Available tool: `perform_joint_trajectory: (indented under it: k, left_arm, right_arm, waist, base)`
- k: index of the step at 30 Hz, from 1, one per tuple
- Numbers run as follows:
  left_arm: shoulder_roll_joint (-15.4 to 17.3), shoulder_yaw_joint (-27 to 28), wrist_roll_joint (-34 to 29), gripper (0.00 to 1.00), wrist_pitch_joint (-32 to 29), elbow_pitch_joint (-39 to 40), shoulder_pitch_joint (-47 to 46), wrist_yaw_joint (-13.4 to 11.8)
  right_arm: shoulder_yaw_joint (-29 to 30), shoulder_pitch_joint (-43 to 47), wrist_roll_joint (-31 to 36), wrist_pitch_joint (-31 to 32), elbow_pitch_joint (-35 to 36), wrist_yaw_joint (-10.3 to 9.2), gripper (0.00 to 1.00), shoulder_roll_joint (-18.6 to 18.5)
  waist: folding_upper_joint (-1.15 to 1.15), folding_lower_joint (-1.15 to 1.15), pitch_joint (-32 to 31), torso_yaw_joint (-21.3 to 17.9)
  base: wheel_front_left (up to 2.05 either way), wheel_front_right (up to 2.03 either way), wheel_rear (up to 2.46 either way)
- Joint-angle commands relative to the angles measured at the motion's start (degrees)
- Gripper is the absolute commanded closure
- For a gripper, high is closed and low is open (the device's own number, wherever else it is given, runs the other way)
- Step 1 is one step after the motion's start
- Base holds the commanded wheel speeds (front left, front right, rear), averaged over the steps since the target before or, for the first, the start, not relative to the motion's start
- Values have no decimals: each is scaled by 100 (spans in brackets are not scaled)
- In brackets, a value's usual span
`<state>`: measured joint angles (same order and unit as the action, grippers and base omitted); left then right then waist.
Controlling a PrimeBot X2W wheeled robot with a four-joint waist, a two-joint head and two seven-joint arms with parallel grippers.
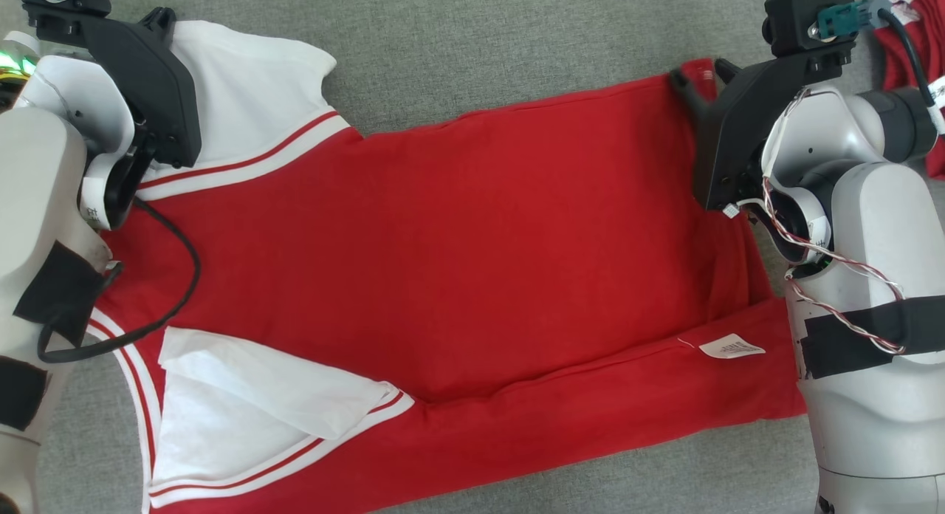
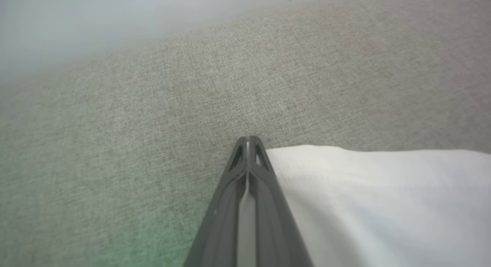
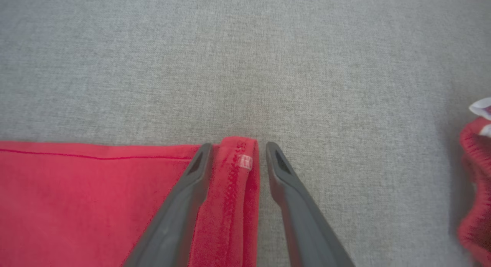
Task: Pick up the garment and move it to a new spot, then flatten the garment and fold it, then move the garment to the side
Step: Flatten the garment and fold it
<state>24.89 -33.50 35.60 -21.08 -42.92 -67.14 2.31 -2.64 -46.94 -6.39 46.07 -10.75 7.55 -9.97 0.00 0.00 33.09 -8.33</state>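
Observation:
A red garment point(image 1: 472, 241) with white sleeves and red-and-white striped trim lies spread on the grey fabric surface point(image 1: 480, 41). Its near part is folded over, showing a white label point(image 1: 731, 346). My left gripper point(image 1: 159, 15) is at the far left white sleeve point(image 1: 251, 78). In the left wrist view the left gripper point(image 2: 248, 138) is shut, with a thin white sliver of the sleeve point(image 2: 376, 194) pinched between the fingers. My right gripper point(image 1: 698, 74) is at the far right corner. In the right wrist view the right gripper point(image 3: 238, 144) is open, its fingers either side of the red hem corner point(image 3: 238, 163).
Another red knitted item with white trim point(image 1: 912, 49) lies at the far right, close to my right arm, and its edge point(image 3: 475, 182) is in the right wrist view. Bare grey surface point(image 3: 245, 48) stretches beyond the garment's far edge.

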Motion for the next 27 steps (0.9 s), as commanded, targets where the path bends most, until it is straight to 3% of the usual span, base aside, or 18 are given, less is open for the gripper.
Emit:
perform_joint_trajectory:
  k: [1, 10, 17, 27]
  left_arm:
    - [61, -51, 42, 100, -52, -91, 294, -27]
    - [109, 117, 229, 100, 417, 372, 445, 103]
    - [212, 329, 556, 100, 997, 1143, 1064, 210]
    - [434, 482, 753, 100, 1494, 2596, 2524, -171]
  right_arm:
    - [-49, -45, -53, -68, 8, -16, 100, -19]
    - [6, 152, -225, -344, 94, -16, 100, -129]
    - [261, 605, -302, -672, 371, -16, 100, -216]
    - [797, 1583, -220, -952, 975, -16, 100, -86]
  waist:
    - [0, 0, 2, 11]
    - [0, 0, -188, 133]
    - [0, 0, -572, 380]
    - [0, 0, -1187, 692]
  base:
    - [0, 0, 0]
    - [0, 0, 0]
    - [0, 0, 0]
    - [0, 0, 0]
